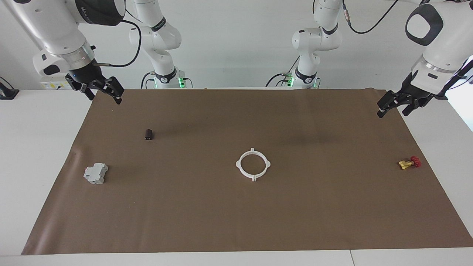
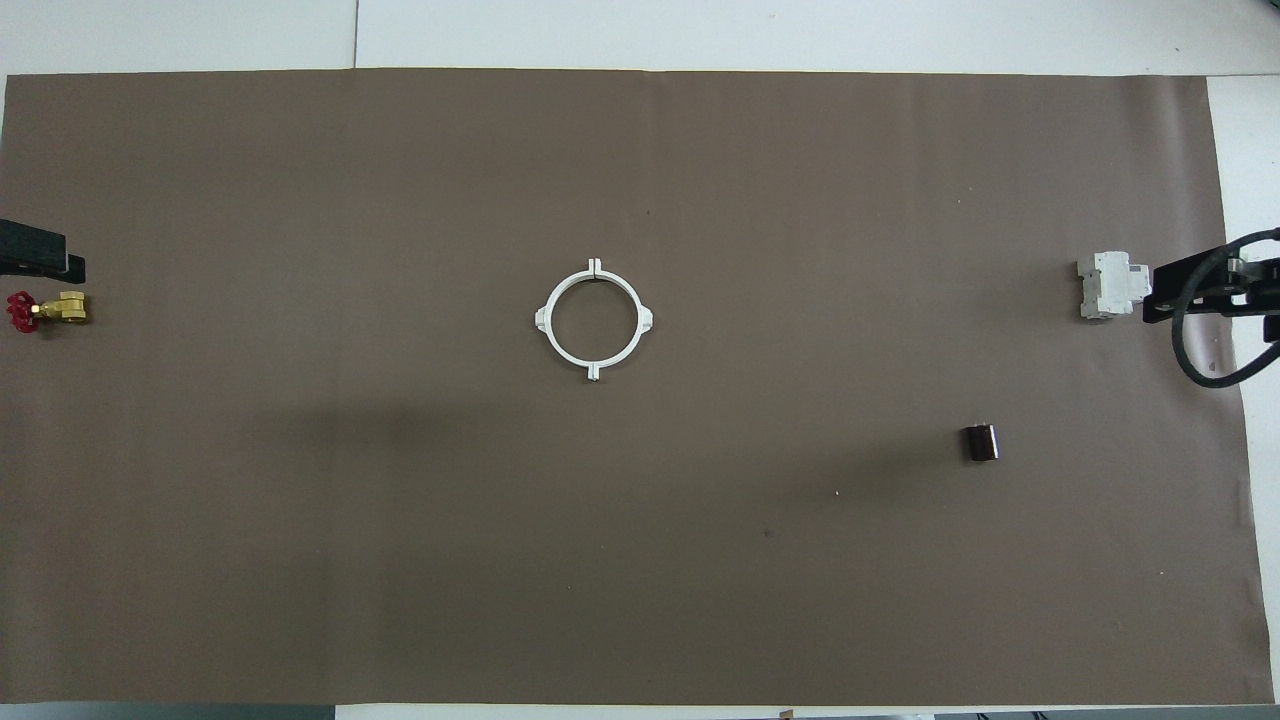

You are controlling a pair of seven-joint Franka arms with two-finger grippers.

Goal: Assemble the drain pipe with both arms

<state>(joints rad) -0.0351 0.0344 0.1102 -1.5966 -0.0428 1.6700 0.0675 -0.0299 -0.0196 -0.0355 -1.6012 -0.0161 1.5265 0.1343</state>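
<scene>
Left claw (image 1: 393,105): raised over the mat's corner at the left arm's end of the tabletop, fingers spread wide, holding nothing.
Right claw (image 1: 99,90): up over the mat's corner at the right arm's end, fingers likewise wide apart, empty.
Why so placed: both parked at the edges and lifted clear, probably to leave the middle of the mat unobstructed and the ring undisturbed.
Valve (image 1: 409,162): small, red and yellow, on the mat below the left claw and farther from the robots; apart from it, not part of the job.
Cylinder (image 1: 149,134): small and dark, on the mat a little way in from the right claw toward the middle; untouched.
Block (image 1: 95,173): grey and boxy, farther out from the right claw than the cylinder, near the mat's edge.
Ring (image 1: 253,164): drain pipe, lying flat mid-mat, well apart from both claws and about midway between them; two white arcs closed into one circle, four tabs sticking out.
Seams: in the overhead view, paired tabs meeting at two opposite points of the ring (image 2: 593,320).
Progress: assembly looks finished, judging by the closed circle and two free claws.
Mat (image 1: 236,221): brown sheet over the white tabletop (image 1: 37,147).
</scene>
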